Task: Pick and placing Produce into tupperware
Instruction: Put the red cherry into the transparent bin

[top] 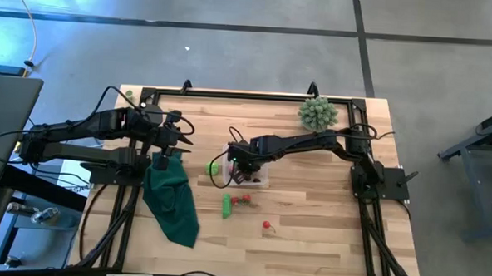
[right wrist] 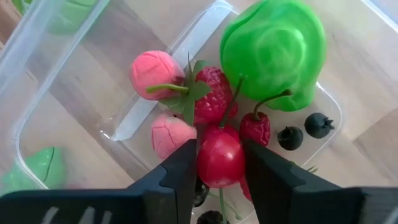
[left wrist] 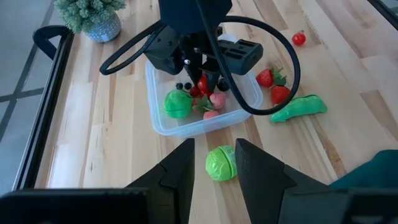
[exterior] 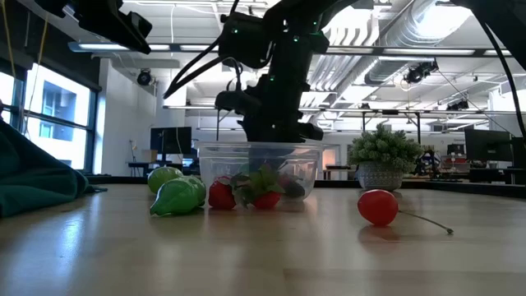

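A round red toy cherry (right wrist: 220, 158) sat between the two dark fingers of the right hand (right wrist: 219, 163), which pinched it from both sides just over the small clear plastic tupperware (right wrist: 205, 22). In that container lay a bright green rounded toy vegetable (right wrist: 273, 53), two pink round pieces (right wrist: 153, 71), a red strawberry with green leaves (right wrist: 211, 96), a dark red cherry on a stem (right wrist: 255, 127) and small dark brown berries (right wrist: 318, 124). From above, the tupperware (top: 261, 182) stood near the middle of the wooden surface (top: 325, 233), under the right hand (top: 243, 164). Outside it, a green ball-shaped toy (left wrist: 219, 163) lay just beside one wall, a long green pepper-like piece (left wrist: 298, 107) and two red strawberries (left wrist: 272, 86) lay near another, and one red cherry with a thin stem (exterior: 378, 206) lay apart from the rest. The left hand (left wrist: 213, 163) hovered toward the left part of the surface, its fingers spread with nothing between them, above a dark green cloth (top: 171, 199). A pale green spiky plant in a pot (top: 317, 113) stood at the far edge.
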Controlling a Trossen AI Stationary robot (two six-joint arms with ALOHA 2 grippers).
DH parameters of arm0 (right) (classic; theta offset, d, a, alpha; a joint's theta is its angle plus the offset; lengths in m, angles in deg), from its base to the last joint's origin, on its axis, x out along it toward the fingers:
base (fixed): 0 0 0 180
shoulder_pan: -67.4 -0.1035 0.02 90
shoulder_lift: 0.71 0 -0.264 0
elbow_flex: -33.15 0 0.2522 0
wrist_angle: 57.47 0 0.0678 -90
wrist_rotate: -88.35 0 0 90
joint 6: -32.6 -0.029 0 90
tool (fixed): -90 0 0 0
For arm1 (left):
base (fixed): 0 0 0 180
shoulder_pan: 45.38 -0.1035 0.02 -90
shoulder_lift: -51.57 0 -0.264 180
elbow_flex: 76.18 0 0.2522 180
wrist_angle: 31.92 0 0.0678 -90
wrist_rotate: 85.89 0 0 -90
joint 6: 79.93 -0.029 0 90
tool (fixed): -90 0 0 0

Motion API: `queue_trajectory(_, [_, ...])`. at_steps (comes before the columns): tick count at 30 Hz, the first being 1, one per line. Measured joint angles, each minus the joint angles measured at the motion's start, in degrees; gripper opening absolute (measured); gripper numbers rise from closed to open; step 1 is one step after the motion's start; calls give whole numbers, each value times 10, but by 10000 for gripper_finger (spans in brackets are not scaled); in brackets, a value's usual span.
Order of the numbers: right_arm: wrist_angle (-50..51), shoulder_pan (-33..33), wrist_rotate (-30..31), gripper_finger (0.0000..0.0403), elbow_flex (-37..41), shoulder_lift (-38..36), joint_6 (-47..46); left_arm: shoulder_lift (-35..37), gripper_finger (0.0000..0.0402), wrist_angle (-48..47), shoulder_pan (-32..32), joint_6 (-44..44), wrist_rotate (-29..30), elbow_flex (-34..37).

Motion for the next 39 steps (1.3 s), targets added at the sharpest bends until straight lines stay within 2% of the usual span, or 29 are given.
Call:
queue_trajectory(8, [0, 0, 0, 161, 0, 0, 9, 0, 106, 0, 0, 0, 0, 0])
queue_trajectory(14, [-4, 0, 4, 166, 0, -20, 9, 0, 106, 0, 0, 0, 0, 0])
queue_trajectory(19, [-5, -24, 60, 156, 0, -87, 24, 0, 106, 0, 0, 0, 0, 0])
queue_trajectory(24, [-17, -100, 192, 147, 0, -173, 83, 0, 106, 0, 0, 0, 0, 0])
queue_trajectory(29, [-12, -208, 310, 145, 0, -215, 111, 0, 106, 0, 0, 0, 0, 0])
queue_trajectory(36, [-2, -338, 361, 144, 0, -191, 62, 0, 106, 0, 0, 0, 0, 0])
queue_trajectory(39, [17, -370, 356, 144, 0, -167, 36, 0, 106, 0, 0, 0, 0, 0])
